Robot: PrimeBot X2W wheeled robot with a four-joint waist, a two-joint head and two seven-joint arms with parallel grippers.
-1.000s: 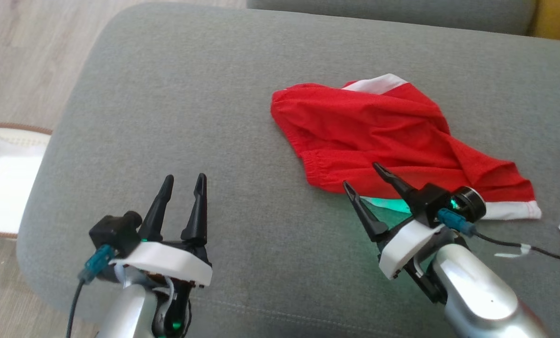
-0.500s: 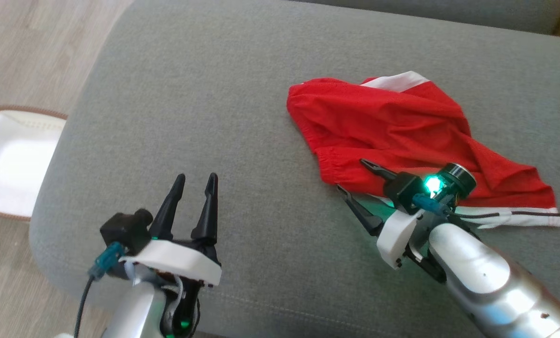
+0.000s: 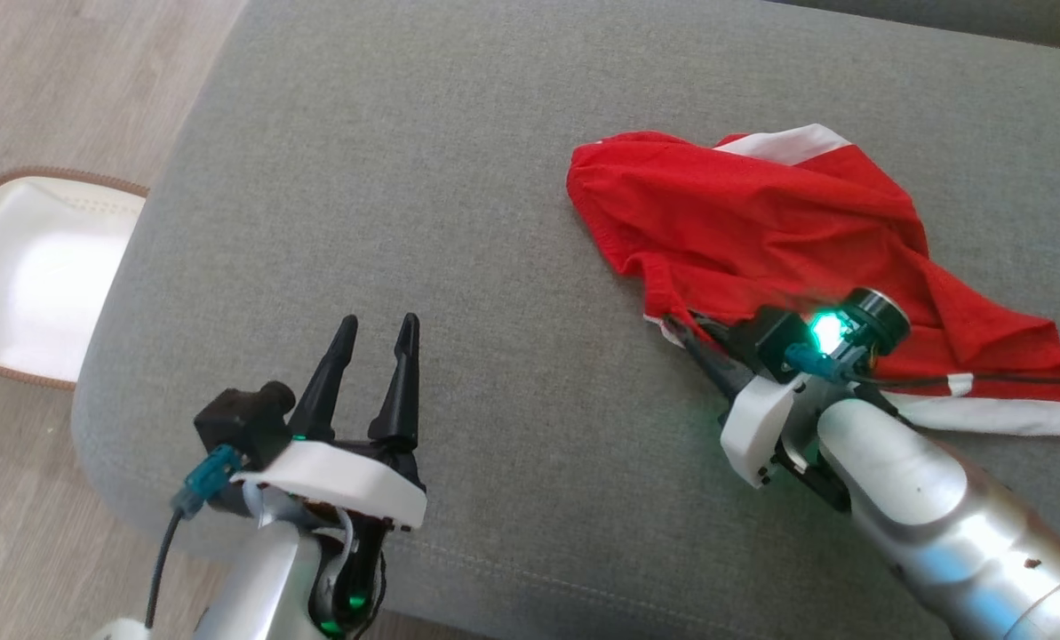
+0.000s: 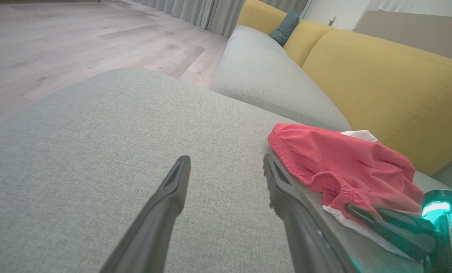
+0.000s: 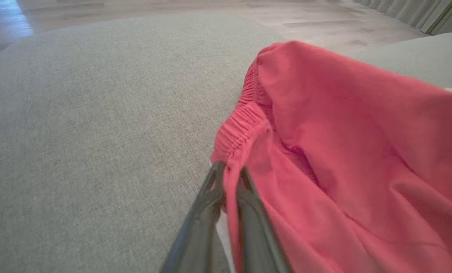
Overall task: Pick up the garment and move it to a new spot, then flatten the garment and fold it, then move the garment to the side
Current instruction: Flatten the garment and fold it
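Here, a basket (image 3: 59, 173) sits on the floor (image 3: 50, 71) left of the cushion (image 3: 405, 178). Shorts (image 3: 761, 222) lie crosswise, waistband (image 5: 243, 127) leftward, I think; my right claw (image 3: 685, 331) pinches it, left claw (image 3: 377, 327) gapes empty.

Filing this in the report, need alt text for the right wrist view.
The right hand is pinched shut on the elastic edge of red shorts, which bunch up on a grey sofa cushion. Pale wood floor lies beyond.
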